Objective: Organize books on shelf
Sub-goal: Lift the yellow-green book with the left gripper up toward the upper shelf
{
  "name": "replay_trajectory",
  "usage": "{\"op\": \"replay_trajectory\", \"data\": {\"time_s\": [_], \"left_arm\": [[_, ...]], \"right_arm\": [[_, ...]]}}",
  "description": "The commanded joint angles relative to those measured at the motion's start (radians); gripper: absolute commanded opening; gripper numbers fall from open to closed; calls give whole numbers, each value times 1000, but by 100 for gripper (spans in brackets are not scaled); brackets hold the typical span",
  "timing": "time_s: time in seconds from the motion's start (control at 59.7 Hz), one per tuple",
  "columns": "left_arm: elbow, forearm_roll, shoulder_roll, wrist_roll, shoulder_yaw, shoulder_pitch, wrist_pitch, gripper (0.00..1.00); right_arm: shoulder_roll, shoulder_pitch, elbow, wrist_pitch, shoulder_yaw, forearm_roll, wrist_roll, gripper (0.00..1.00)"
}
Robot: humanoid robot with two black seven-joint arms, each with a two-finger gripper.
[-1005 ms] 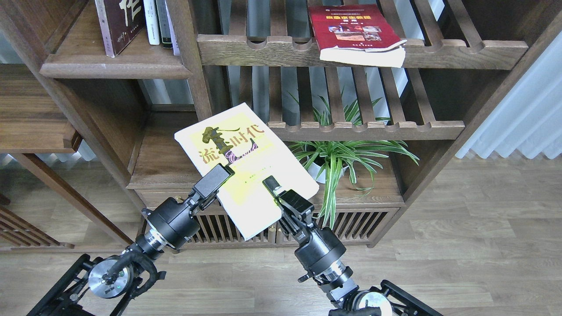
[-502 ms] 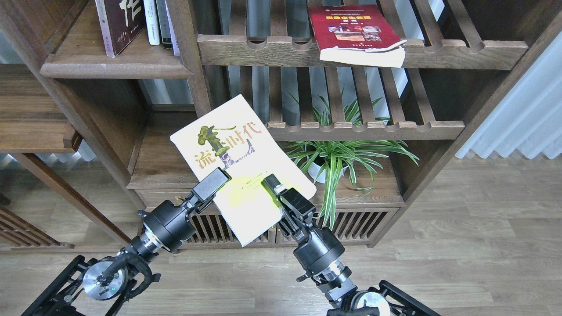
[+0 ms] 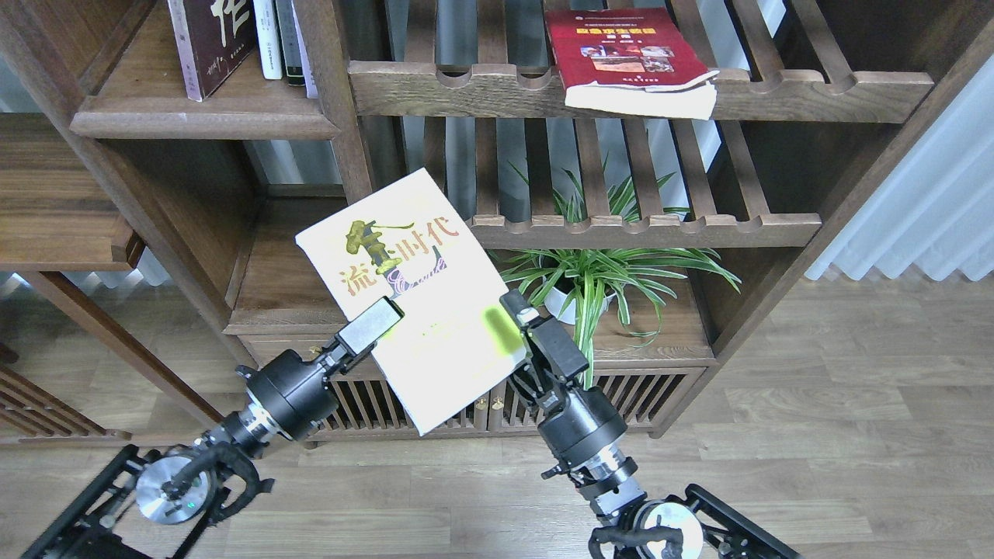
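Note:
The yellow-green and white book (image 3: pixel 411 264) is held tilted in the air in front of the bookcase. My left gripper (image 3: pixel 371 326) is shut on its lower left edge, one finger lying on the cover. My right gripper (image 3: pixel 522 314) is at the book's right edge; it is open and does not hold the book. The dark maroon book (image 3: pixel 210 39) stands on the solid shelf (image 3: pixel 202 120) at the upper left. The red book (image 3: pixel 629 54) lies flat on the upper slatted rack, overhanging its front rail.
Slim books (image 3: pixel 279 39) stand beside the maroon one. A bookcase post (image 3: pixel 334 101) separates the shelf from two slatted racks (image 3: pixel 644 229). A potted spider plant (image 3: pixel 598 279) stands under the lower rack, right of my right gripper. A solid lower shelf (image 3: pixel 279 287) lies behind the held book.
My right gripper has moved from the cover's lower middle to the book's right edge. The book has shifted a little left with my left gripper.

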Motion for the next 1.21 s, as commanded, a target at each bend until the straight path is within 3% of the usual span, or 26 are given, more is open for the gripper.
{"op": "replay_trajectory", "data": {"time_s": [0.0,0.285,0.301,0.502,0.904,1.189], "left_arm": [[-2,19,10,0,-27,-40,0,6],[-2,22,138,6,-100,-180,0,7],[-2,20,147,5,-113,-228,0,7],[-2,20,172,12,-118,-348,0,6],[-2,17,332,6,-198,-404,0,7],[-2,19,441,55,-304,-422,0,8]], "right_arm": [[2,4,-15,0,1,-5,0,84],[2,1,-36,0,4,-16,0,84],[2,-4,-38,0,7,-16,0,84],[8,-8,-47,0,7,-16,0,84],[9,-13,-50,0,7,-17,0,84],[16,-11,-63,0,5,-23,0,84]]}}
